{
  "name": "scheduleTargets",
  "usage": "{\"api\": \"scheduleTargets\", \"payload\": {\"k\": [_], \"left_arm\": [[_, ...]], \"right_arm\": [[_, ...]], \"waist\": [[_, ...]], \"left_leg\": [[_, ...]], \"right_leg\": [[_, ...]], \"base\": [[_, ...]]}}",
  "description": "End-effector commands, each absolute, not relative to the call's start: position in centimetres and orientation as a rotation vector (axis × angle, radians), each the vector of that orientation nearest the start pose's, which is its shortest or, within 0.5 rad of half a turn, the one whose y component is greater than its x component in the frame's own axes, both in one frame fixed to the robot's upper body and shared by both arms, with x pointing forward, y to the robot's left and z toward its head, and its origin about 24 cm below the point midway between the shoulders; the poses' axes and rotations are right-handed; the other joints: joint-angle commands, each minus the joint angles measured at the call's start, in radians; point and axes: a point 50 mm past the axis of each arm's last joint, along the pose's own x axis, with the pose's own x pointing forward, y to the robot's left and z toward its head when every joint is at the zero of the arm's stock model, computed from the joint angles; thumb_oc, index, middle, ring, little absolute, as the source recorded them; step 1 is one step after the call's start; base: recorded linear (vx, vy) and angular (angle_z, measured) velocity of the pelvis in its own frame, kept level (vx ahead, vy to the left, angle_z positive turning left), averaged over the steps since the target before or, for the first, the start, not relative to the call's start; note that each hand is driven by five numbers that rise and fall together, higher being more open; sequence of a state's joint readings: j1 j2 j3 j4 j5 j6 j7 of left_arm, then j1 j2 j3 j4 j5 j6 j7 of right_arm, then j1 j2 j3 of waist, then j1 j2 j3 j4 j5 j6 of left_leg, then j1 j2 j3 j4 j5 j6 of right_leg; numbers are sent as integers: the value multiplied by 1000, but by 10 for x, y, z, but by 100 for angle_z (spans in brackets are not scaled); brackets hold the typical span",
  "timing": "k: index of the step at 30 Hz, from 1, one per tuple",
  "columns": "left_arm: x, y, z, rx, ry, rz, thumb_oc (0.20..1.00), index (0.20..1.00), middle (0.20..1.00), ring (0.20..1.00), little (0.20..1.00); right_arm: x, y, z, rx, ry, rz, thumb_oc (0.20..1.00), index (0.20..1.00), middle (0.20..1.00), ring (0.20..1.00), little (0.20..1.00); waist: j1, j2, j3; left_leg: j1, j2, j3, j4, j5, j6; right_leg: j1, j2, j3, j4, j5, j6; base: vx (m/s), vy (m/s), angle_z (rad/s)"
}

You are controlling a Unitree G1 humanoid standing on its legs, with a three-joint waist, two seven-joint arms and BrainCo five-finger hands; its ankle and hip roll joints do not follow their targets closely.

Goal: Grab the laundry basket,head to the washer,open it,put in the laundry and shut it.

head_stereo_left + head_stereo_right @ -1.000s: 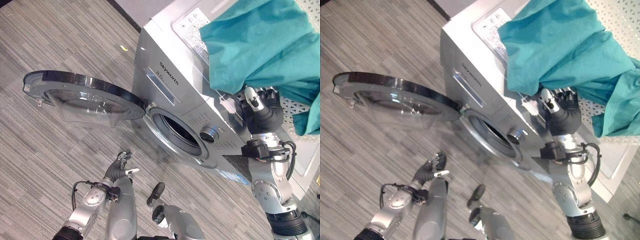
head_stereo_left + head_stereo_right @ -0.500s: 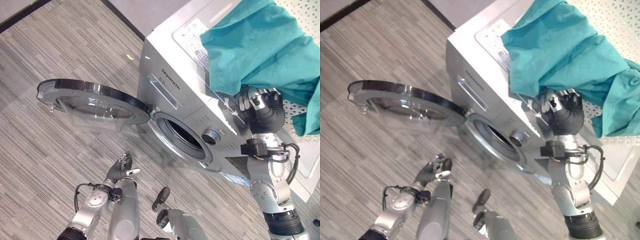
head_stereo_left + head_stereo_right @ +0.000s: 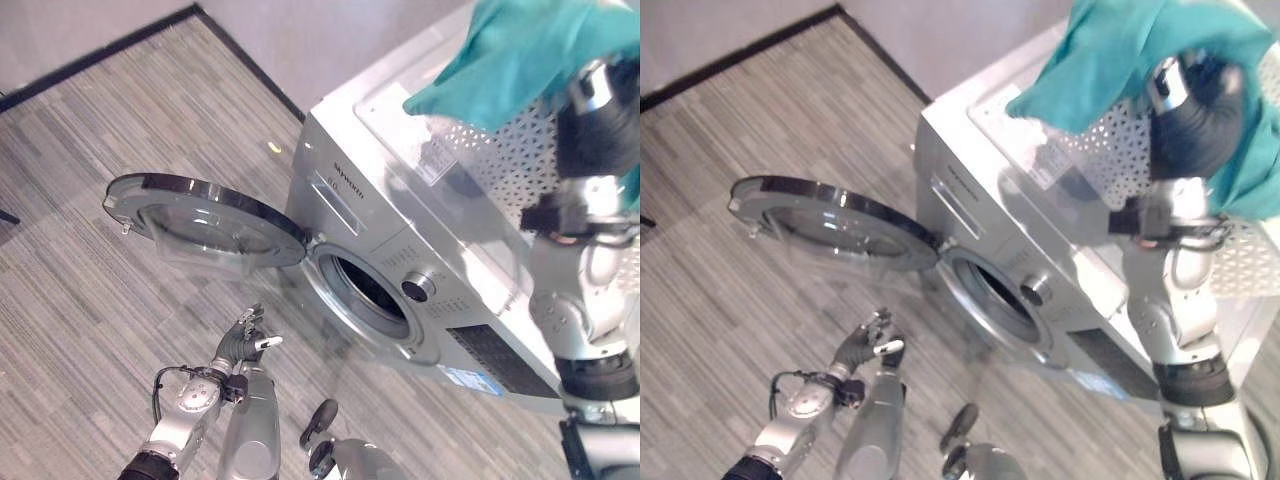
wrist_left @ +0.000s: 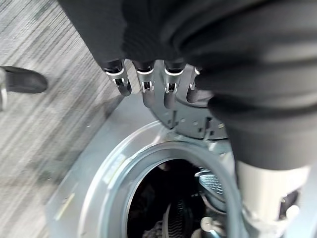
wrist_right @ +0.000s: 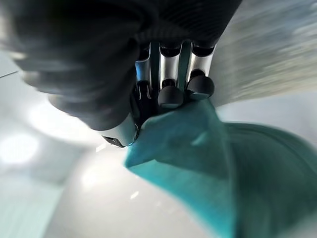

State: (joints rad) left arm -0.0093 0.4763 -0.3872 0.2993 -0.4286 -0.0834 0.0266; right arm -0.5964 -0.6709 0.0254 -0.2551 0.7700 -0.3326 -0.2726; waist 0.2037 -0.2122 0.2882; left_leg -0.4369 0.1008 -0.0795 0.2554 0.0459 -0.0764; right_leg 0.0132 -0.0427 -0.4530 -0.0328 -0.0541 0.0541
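Right wrist view shows the right hand (image 5: 163, 94) pinching the soft teal cloth (image 5: 208, 163), held high over the silver washing machine (image 3: 400, 240). Its round glass door (image 3: 205, 220) is open; loading and shutting remain. The left hand (image 3: 243, 340) hangs loose

Washer (image 3: 400, 190) drum opening (image 3: 368, 292) unobstructed. Door (image 3: 205, 215) swung fully out to the left, clear of the mouth. Teal cloth (image 3: 520, 50), pinched in right hand (image 5: 163, 94), hangs over the washer top, well apart from the opening. Left hand (image 3: 243, 340) low, in front of the opening.
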Motion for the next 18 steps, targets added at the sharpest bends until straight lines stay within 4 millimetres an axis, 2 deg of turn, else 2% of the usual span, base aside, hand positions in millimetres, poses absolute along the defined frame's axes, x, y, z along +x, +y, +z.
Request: {"api": "scheduleTargets", "payload": {"k": [1,2,10,11,15,17,18], "left_arm": [[217,183,-37,96,385,-239,1000,1000,1000,1000,1000],[217,181,-38,87,388,-242,1000,1000,1000,1000,1000],[214,175,-42,63,404,-250,1000,1000,1000,1000,1000],[213,175,-43,62,410,-250,1000,1000,1000,1000,1000],[215,177,-42,70,403,-248,1000,1000,1000,1000,1000],[221,176,-34,91,362,-263,1000,1000,1000,1000,1000],[221,176,-34,90,361,-262,1000,1000,1000,1000,1000]], "right_arm": [[263,-212,323,270,-1144,52,200,200,200,200,200],[263,-214,332,261,-1165,42,200,200,200,200,200],[267,-222,358,215,-1213,-19,200,200,200,200,200],[270,-228,369,202,-1222,-60,200,200,200,200,200],[272,-237,391,189,-1253,-126,200,200,200,200,200],[273,-242,410,179,-1284,-181,200,200,200,200,200],[273,-241,411,179,-1286,-179,200,200,200,200,200]], "waist": [[3,-54,-69],[2,-62,-89],[5,-72,-147],[6,-73,-163],[5,-73,-182],[5,-68,-199],[4,-67,-197]], "left_leg": [[26,-16,2,-188,77,48],[39,-11,8,-196,76,46],[89,3,21,-213,67,44],[103,3,23,-223,65,44],[123,4,27,-236,67,41],[143,2,31,-249,65,40],[144,2,31,-250,65,40]], "right_leg": [[-26,-37,69,134,-113,0],[-8,-31,75,110,-101,4],[33,-27,91,79,-81,12],[42,-28,90,77,-79,14],[55,-30,89,74,-76,17],[64,-31,91,68,-74,20],[65,-31,92,68,-74,20]], "base": [[31,-23,0],[0,0,0],[39,1,-13],[39,14,-8],[18,6,-1],[15,4,0],[31,10,-2]]}}
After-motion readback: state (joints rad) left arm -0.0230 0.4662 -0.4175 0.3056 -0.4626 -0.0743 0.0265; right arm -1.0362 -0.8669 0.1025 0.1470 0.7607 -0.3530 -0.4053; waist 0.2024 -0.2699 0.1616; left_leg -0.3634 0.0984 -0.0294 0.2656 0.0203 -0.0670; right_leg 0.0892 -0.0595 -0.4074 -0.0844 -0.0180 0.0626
